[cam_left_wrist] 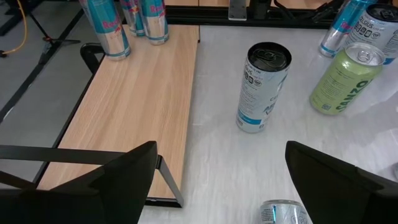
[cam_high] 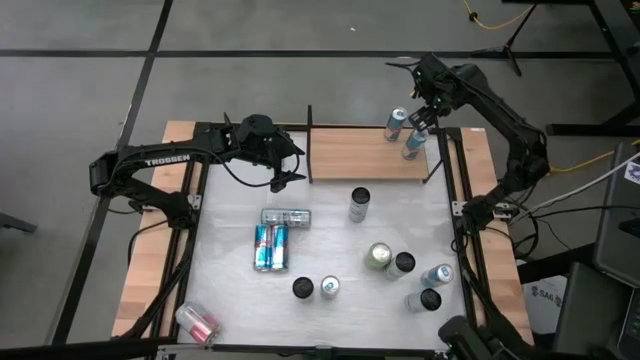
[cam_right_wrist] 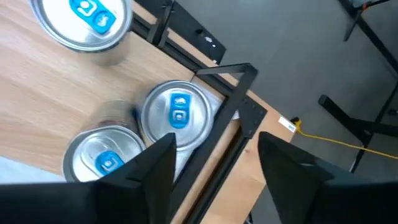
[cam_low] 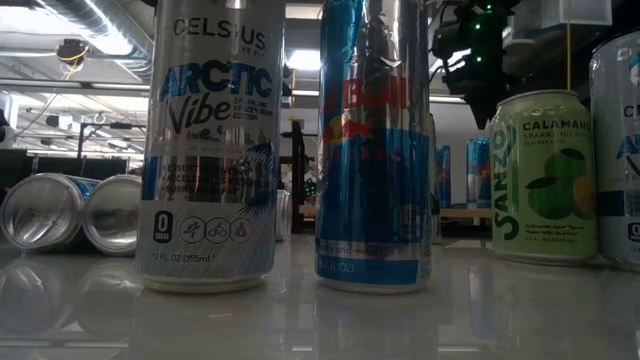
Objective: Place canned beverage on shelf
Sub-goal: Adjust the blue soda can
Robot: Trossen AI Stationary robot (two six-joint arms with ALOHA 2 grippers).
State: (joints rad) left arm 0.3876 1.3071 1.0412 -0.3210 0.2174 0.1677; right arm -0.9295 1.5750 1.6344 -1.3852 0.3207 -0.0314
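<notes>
Your right gripper [cam_high: 418, 122] hangs over the cans [cam_high: 413, 145] at the shelf's [cam_high: 365, 155] right end, jaws half open and closing, while your left gripper [cam_high: 287, 165] waits wide apart by its left end.

Three cans [cam_right_wrist: 176, 118] apparently clustered at the shelf's [cam_high: 350, 155] right end, other cans [cam_high: 360, 203] on the table [cam_high: 330, 245] before it.

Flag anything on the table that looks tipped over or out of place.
Four cans lie on their sides while the rest stand: a pair of blue cans side by side mid-table, a silver can crosswise just above them, and a pink can alone at the near left corner. No spill shows. The shelf looks square.
</notes>
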